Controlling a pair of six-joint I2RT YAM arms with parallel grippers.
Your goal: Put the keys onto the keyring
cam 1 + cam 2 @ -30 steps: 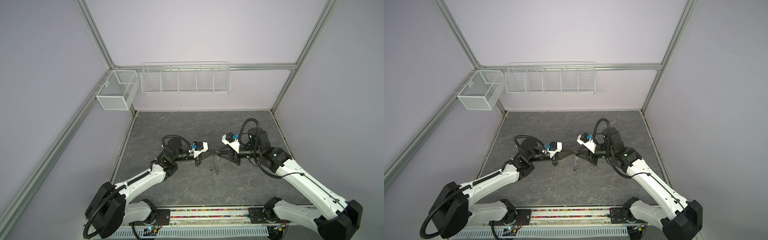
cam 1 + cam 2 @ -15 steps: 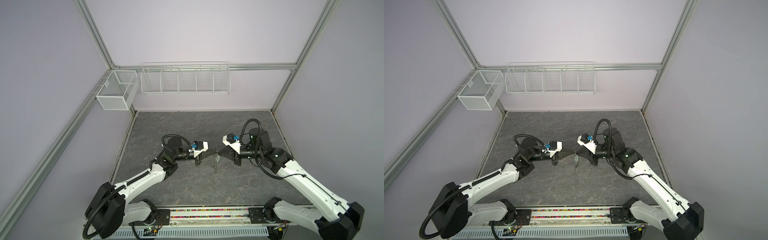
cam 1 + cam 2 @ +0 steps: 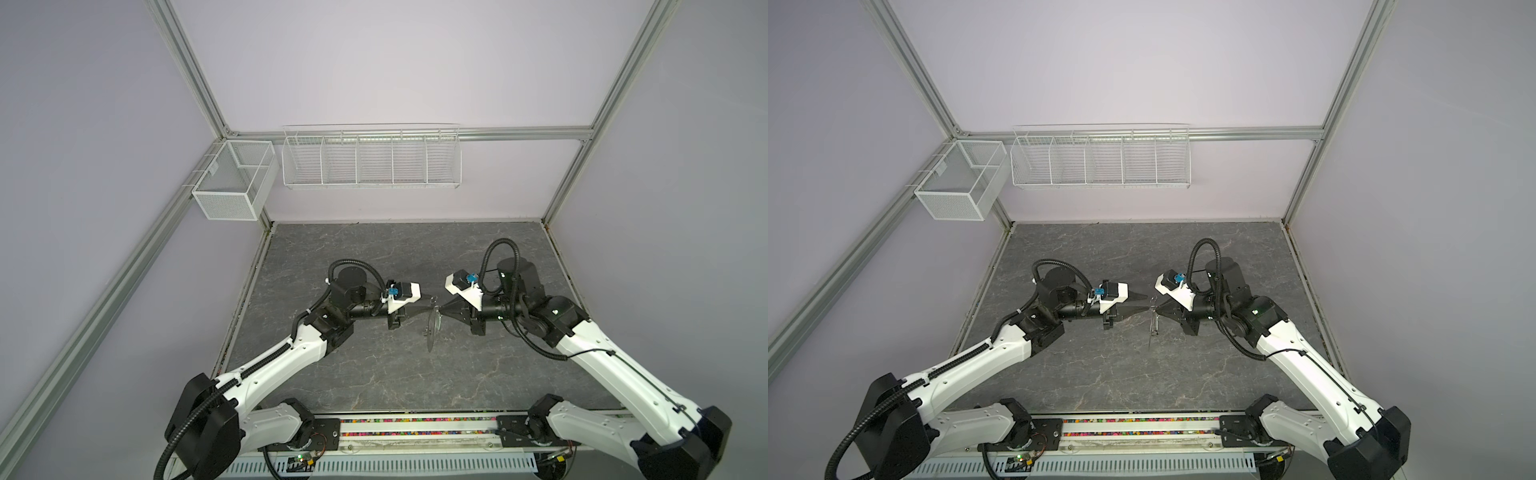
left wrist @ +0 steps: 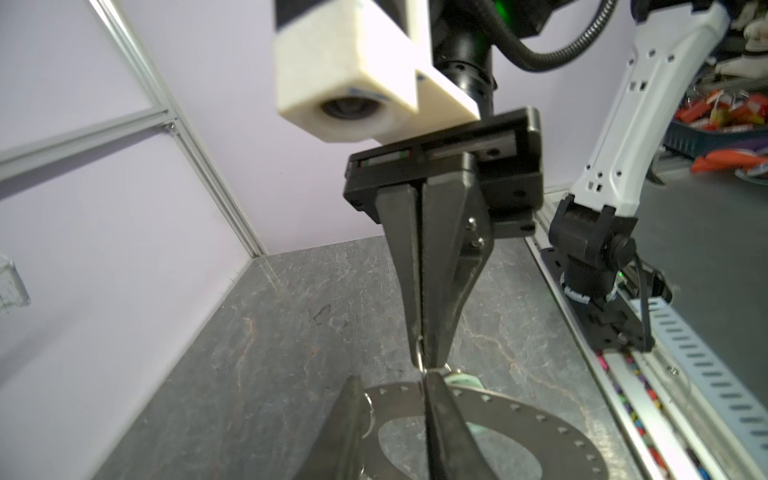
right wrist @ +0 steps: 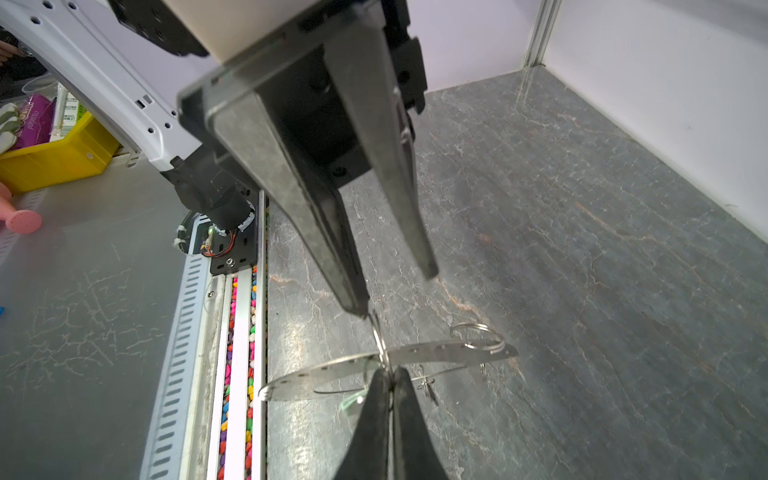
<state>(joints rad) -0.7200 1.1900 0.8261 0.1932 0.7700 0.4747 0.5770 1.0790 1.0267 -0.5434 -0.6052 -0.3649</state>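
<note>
Well, I judge the job is partway at best. My right hand (image 5: pixel 390 376) is closed on a small split ring (image 5: pixel 380 336) that passes through a rim hole, so the keyring (image 5: pixel 324 376) hangs from that pinch between my two arms, above the tabletop (image 5: pixel 582 249). Its lower edge hangs well clear of the tabletop. My left hand (image 5: pixel 395 291) stands open, one fingertip just at the same split ring and gripping nothing.

A second split ring (image 5: pixel 500 343) sits on the far rim. Beneath the keyring dangles a small silver piece (image 5: pixel 428 390) that may be one of the keys, and a pale shape (image 4: pixel 463 380) behind it could be the white tag. I see no black tag. So one key may be on, but I cannot confirm it, and the other one seems left to do.

In both top views the keyring (image 3: pixel 432 330) shows as a thin sliver. It hangs upright on edge, its flat faces turned toward my arms and its plane running from the grip down toward the front rail. Being round, it has no true long axis.
</note>
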